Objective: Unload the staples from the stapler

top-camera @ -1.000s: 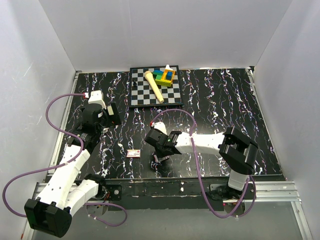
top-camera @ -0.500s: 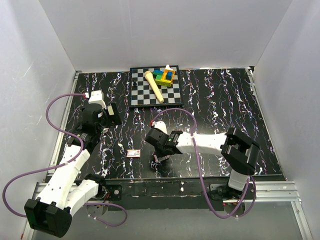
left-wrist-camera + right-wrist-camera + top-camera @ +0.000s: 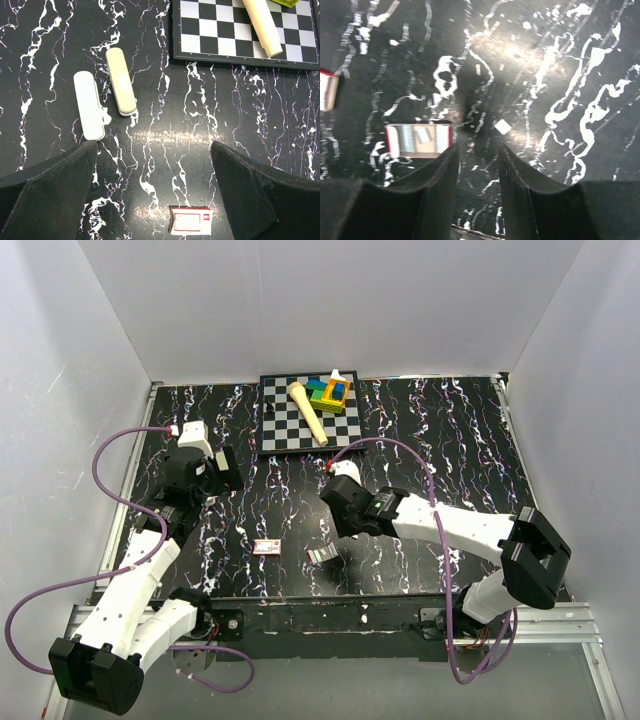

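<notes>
Two closed staplers lie side by side in the left wrist view, a white one [image 3: 89, 105] and a cream one [image 3: 121, 81]. My left gripper [image 3: 215, 472] hangs above them, open wide and empty, and partly hides them from the top camera. My right gripper [image 3: 345, 508] is open with nothing between the fingers [image 3: 440, 175]. Just ahead of it on the left lies a small silvery piece with red ends [image 3: 417, 140], which also shows in the top view [image 3: 320, 555]. I cannot tell whether it is the staples.
A small red-and-white box [image 3: 266, 547] lies near the front edge, also seen by the left wrist [image 3: 192, 220]. A tiny white square [image 3: 503, 126] lies ahead of my right fingers. A chessboard [image 3: 278, 430] at the back holds a cream rod [image 3: 308, 412] and coloured blocks [image 3: 328, 392].
My right arm has swung right and back, away from the silvery piece, which stays on the table. The left arm has not moved.
</notes>
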Tool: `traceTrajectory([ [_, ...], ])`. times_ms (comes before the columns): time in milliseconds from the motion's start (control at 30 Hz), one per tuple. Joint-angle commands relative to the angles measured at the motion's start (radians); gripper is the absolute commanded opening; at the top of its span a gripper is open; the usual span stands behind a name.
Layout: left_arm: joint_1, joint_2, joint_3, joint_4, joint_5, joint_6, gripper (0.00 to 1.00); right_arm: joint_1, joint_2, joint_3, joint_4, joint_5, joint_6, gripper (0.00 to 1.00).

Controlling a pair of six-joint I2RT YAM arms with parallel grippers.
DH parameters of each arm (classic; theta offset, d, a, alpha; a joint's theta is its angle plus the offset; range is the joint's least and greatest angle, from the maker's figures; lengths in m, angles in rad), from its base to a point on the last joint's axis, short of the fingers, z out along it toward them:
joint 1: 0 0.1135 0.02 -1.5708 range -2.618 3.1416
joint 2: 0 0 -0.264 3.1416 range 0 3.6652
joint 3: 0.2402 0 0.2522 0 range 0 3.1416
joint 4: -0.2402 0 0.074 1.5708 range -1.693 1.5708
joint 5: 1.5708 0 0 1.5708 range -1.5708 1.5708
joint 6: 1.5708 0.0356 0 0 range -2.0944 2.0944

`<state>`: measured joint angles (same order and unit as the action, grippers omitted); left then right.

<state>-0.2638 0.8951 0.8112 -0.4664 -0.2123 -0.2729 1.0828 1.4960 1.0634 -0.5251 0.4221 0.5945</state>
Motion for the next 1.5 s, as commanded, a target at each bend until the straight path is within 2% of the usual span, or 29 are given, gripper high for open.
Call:
traceTrajectory([
  [0, 0.008, -0.004, 0.023, 0.006, 0.019, -0.003, 0.98, -0.056, -0.028, -0.043, -0.042, -0.063, -0.157, 0.45],
  [267, 0.008, 0.005, 0.026, 0.005, 0.031, -0.002, 0.98, -0.132, -0.022, -0.083, -0.044, -0.206, -0.363, 0.46],
  [400, 0.006, 0.014, 0.026, 0.005, 0.039, -0.002, 0.98, -0.147, 0.016, -0.082, -0.038, -0.304, -0.455, 0.50],
  [567, 0.008, 0.022, 0.029, 0.005, 0.048, 0.000, 0.98, -0.158, 0.062, -0.060, -0.036, -0.354, -0.528, 0.52],
  [1467, 0.006, 0.025, 0.031, 0.003, 0.059, 0.003, 0.98, -0.175, 0.201, 0.050, -0.015, -0.364, -0.507, 0.52],
])
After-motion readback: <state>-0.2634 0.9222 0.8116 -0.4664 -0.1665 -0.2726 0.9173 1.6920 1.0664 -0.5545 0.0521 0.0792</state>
